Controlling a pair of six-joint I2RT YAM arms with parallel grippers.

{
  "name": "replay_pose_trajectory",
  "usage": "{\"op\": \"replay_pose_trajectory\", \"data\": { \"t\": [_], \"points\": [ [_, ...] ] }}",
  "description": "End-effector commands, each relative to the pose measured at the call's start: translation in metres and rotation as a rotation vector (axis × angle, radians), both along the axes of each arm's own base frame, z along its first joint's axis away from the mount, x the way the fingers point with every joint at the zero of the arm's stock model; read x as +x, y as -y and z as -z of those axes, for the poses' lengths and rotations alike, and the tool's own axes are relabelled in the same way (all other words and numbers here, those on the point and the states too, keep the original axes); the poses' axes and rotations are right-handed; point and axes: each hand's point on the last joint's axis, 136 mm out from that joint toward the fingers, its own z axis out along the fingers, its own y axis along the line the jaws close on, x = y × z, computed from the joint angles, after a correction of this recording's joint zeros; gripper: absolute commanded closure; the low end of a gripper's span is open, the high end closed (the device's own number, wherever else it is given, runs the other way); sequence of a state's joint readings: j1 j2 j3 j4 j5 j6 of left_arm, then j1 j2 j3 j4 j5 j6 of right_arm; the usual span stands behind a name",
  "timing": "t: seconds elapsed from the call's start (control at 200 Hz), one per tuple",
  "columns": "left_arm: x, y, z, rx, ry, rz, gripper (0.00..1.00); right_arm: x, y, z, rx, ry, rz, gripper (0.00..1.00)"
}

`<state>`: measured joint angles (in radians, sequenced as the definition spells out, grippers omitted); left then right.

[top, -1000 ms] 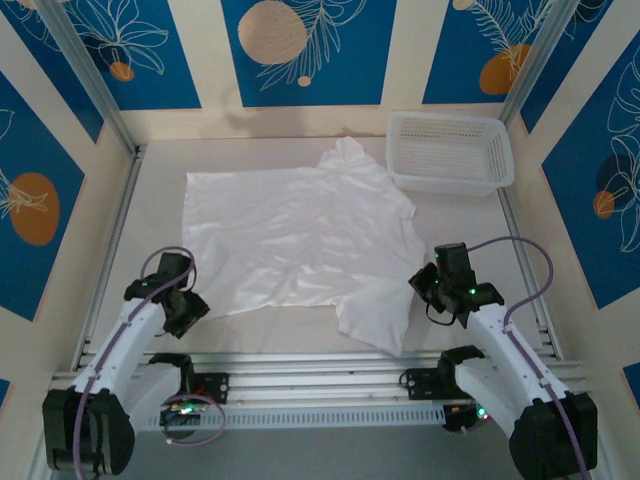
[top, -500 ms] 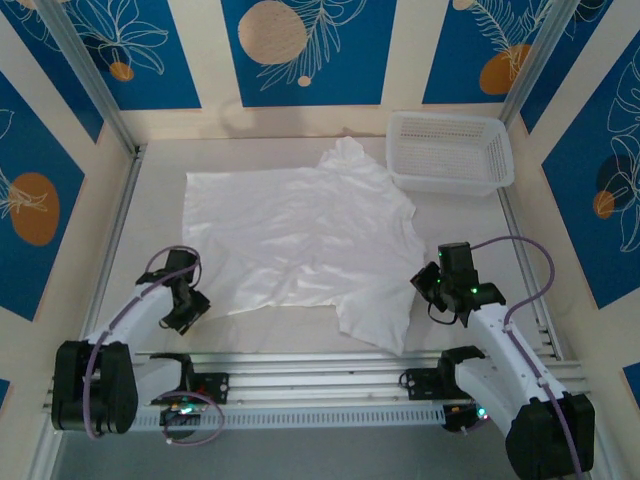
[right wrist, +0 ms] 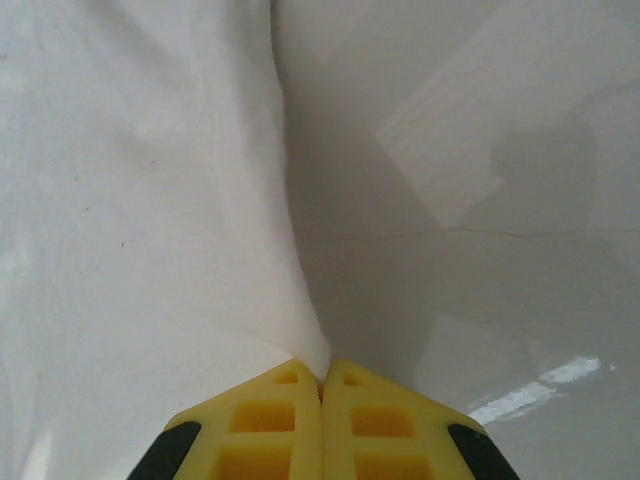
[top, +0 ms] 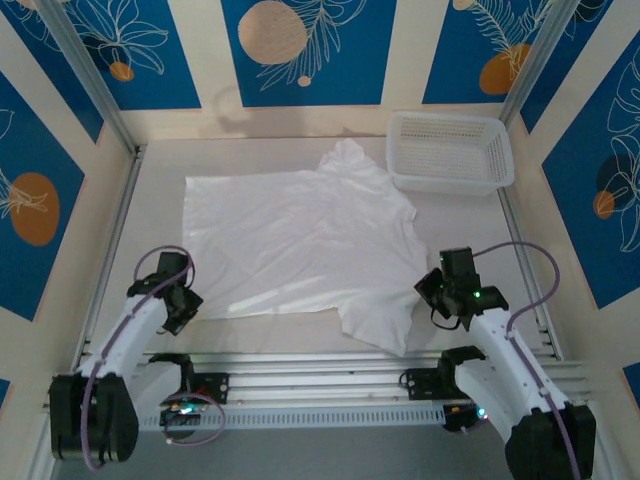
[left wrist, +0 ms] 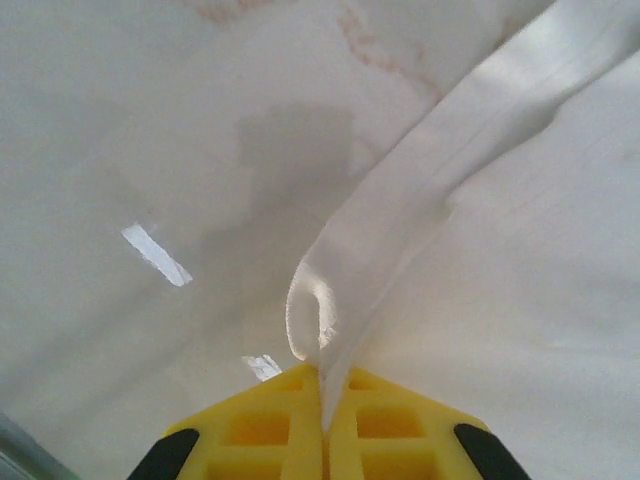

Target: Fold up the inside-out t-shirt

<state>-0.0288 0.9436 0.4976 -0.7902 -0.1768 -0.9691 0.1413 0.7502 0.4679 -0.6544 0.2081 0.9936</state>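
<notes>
The inside-out t-shirt [top: 300, 240] had just been clamped at its edge by the left gripper [left wrist: 324, 385]. The right gripper [right wrist: 321, 380] pinched it too, so a two-handed fold seemed ready.

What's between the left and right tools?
The white t-shirt lies spread between the left tool and right tool, each shut on one edge; the top view shows it.

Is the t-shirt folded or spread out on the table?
Spread out. The t-shirt lies wide and mostly flat on the table, with no half laid over another.
</notes>
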Motion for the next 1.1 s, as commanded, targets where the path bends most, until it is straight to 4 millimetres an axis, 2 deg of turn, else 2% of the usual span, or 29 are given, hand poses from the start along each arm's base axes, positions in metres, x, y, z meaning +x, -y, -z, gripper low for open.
{"op": "replay_pose_trajectory", "data": {
  "t": [0.0,0.05,0.19,0.335,0.425,0.495,0.655,0.915,1.095],
  "points": [
    [-0.018,-0.009,-0.003,0.042,-0.01,-0.009,0.96,-0.021,0.011,0.008,-0.034,-0.034,0.036,1.0],
    [-0.008,-0.006,-0.011,0.031,0.054,0.036,1.0,-0.022,0.009,0.004,-0.028,-0.021,0.017,1.0],
    [0.021,0.003,-0.047,0.016,0.263,0.118,1.0,-0.006,0.0,-0.017,-0.02,0.028,-0.05,1.0],
    [0.048,0.0,-0.083,0.054,0.323,0.151,1.0,0.025,0.0,-0.042,-0.055,0.087,-0.076,1.0],
    [0.069,0.0,-0.093,0.066,0.32,0.174,1.0,0.048,-0.001,-0.054,-0.075,0.12,-0.088,1.0],
    [0.085,0.0,-0.099,0.077,0.329,0.183,1.0,0.063,-0.001,-0.056,-0.084,0.121,-0.089,1.0],
    [0.105,-0.011,-0.091,0.126,0.312,0.149,1.0,0.092,-0.001,-0.05,-0.086,0.124,-0.1,1.0],
    [0.11,-0.018,-0.063,0.128,0.241,0.105,1.0,0.124,0.011,-0.036,-0.091,0.095,-0.051,1.0],
    [0.115,-0.025,-0.05,0.134,0.208,0.087,1.0,0.138,0.006,-0.019,-0.064,0.048,-0.1,1.0]
  ]
}}
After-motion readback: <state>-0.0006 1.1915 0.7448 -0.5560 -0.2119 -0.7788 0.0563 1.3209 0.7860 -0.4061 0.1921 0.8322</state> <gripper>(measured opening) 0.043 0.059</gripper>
